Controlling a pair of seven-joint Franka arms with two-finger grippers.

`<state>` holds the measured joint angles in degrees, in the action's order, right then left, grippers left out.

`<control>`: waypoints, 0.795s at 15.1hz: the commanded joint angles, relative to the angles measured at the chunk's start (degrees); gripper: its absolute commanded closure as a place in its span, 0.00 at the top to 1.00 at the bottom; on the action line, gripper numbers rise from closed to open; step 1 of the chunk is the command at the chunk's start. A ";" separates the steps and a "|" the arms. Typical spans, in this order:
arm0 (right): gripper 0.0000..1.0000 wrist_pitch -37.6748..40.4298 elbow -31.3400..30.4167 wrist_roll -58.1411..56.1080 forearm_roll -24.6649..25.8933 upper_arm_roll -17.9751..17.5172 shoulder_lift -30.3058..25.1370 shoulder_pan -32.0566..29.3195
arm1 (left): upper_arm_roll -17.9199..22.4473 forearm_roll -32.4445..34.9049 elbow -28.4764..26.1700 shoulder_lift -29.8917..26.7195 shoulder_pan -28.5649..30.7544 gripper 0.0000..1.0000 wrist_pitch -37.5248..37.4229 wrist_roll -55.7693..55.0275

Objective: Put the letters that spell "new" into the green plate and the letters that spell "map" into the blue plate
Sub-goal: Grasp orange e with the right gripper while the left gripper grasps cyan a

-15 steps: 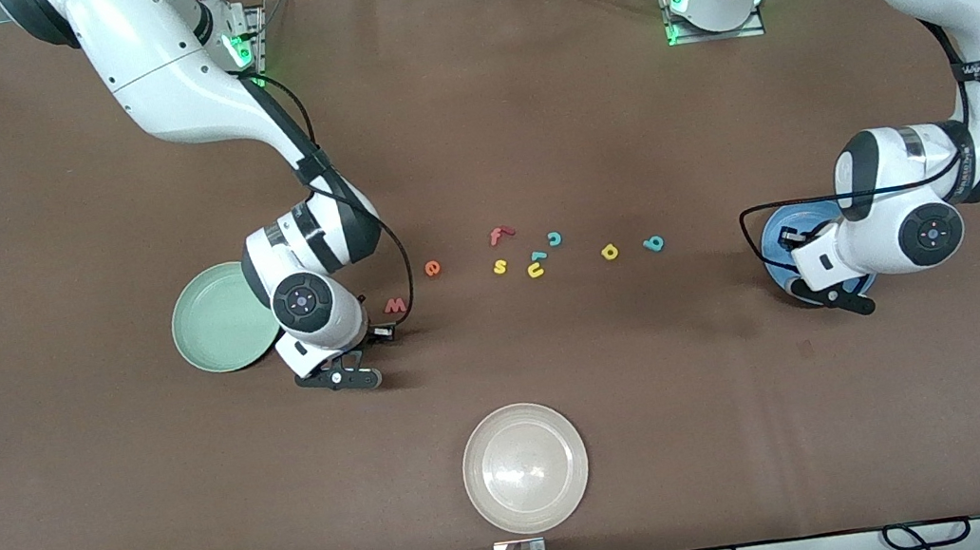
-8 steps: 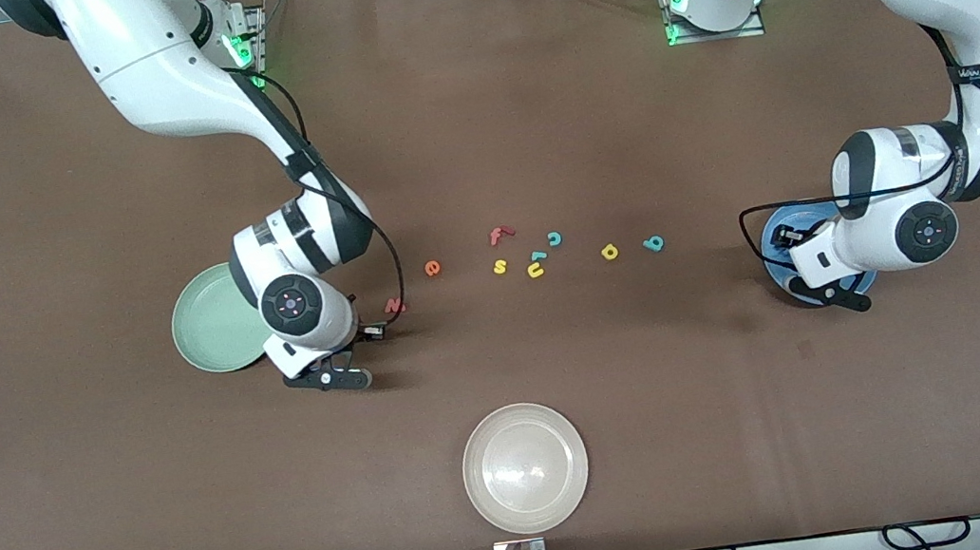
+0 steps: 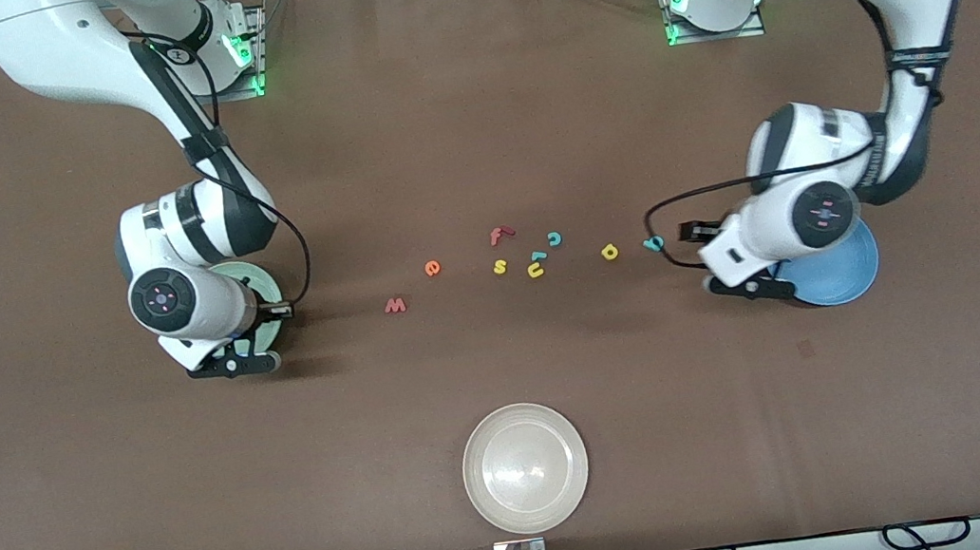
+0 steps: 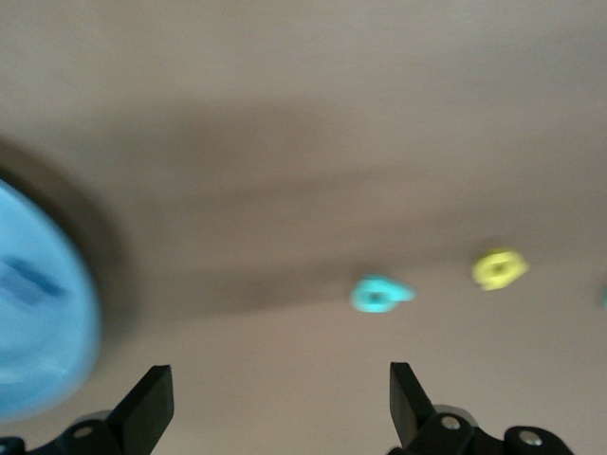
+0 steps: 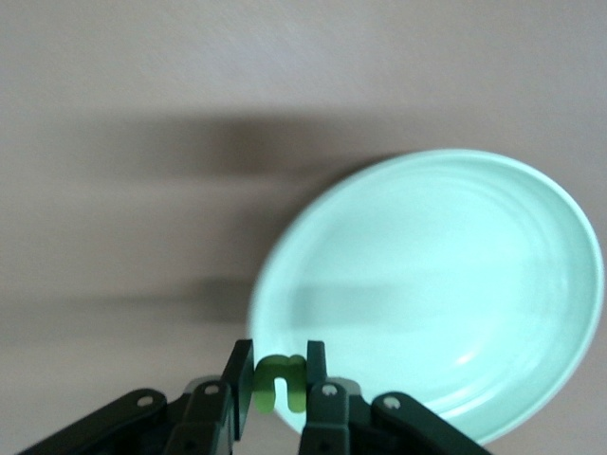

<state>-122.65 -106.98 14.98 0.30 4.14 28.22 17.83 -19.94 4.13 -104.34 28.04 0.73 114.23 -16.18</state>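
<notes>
My right gripper [image 5: 281, 365] is shut on the green n [image 5: 281, 381] and hangs over the rim of the green plate [image 5: 446, 284], also seen from the front [image 3: 259, 281]. The salmon w [image 3: 395, 305] and orange e [image 3: 431, 268] lie on the table. My left gripper [image 4: 277, 398] is open and holds nothing, low over bare table beside the blue plate [image 3: 840, 274]. A darker blue smear [image 4: 28, 280] shows in that plate. The teal p [image 3: 654, 243] and yellow a [image 3: 609, 250] lie just off the left gripper [image 3: 749, 287].
Spare letters sit mid-table: a red f [image 3: 499, 235], a yellow s [image 3: 499, 266], a yellow u [image 3: 535, 269] and a teal c [image 3: 554, 238]. A cream-white plate [image 3: 526, 467] stands near the table's front edge.
The right gripper carried the n from beside the w to over the green plate. The left gripper opened and moved off the blue plate toward the p.
</notes>
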 commanded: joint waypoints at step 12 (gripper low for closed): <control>1.00 -10.96 -7.90 -7.25 0.14 -0.09 -2.02 -5.26 | -4.23 1.06 -2.00 5.54 2.78 1.00 2.50 -35.85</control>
<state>-135.61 -117.03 6.55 0.36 4.54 27.89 12.26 -23.64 4.14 -106.48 33.15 2.17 118.23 -51.71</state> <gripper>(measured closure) 0.520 0.000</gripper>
